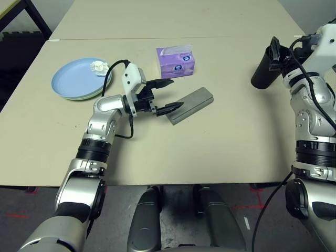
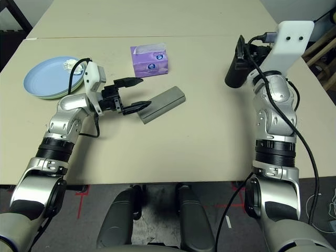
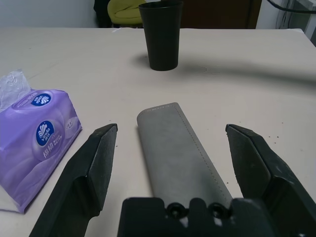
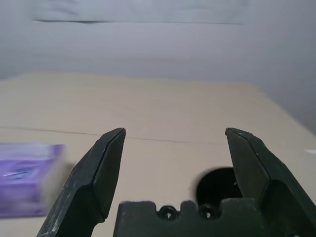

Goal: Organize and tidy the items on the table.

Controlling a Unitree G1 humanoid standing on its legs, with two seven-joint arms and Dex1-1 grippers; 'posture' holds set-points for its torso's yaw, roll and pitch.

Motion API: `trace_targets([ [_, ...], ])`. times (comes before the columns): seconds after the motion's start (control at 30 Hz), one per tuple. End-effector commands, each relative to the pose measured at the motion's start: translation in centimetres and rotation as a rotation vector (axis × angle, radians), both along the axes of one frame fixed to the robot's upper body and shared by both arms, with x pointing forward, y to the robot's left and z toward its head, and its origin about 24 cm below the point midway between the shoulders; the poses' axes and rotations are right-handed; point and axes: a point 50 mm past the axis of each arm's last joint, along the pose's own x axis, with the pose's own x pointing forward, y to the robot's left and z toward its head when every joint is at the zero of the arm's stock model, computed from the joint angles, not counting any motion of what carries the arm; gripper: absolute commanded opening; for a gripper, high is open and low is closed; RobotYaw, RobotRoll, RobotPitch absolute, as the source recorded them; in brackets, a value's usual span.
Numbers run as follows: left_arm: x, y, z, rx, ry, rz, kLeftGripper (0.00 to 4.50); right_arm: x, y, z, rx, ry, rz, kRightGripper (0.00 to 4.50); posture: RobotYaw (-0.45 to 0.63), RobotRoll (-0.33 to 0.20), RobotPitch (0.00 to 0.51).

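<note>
Left eye view: the left gripper points level toward the right with its fingers spread wide, empty, just at the near-left end of the grey glasses case, which lies flat mid-tabletop. The purple tissue box sits just beyond the case. Far left, a light blue plate is stacked on a pale green one, with a crumpled white tissue wad on its far-right rim. At the right, the black cup stands upright, with the right gripper above it, fingers apart, holding nothing.
</note>
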Motion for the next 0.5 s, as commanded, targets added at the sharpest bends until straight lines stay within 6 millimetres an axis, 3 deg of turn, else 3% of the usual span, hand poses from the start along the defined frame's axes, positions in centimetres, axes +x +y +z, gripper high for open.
trace_targets([
  [0.03, 0.1, 0.6, 0.1, 0.004, -0.011, 0.035, 4.50, -0.7, 0.4, -1.6, -0.073, 0.006, 0.095, 4.45, 0.11, 0.000, 0.184],
  [0.17, 0.4, 2.1, 0.1, -0.019, -0.026, 0.184, 4.50, -0.8, 0.1, -4.9, -0.018, 0.089, 0.058, 4.45, 0.13, 0.000, 0.185],
  [0.37, 0.4, 4.5, -0.3, -0.153, -0.083, 0.558, 4.50, -1.3, -1.3, -7.4, 0.134, 0.122, -0.156, 4.45, 0.14, 0.000, 0.188],
  [0.5, -0.1, 6.2, -0.5, -0.256, -0.121, 0.800, 4.50, -1.6, -3.2, -8.6, 0.147, 0.152, -0.296, 4.45, 0.15, 0.000, 0.192],
])
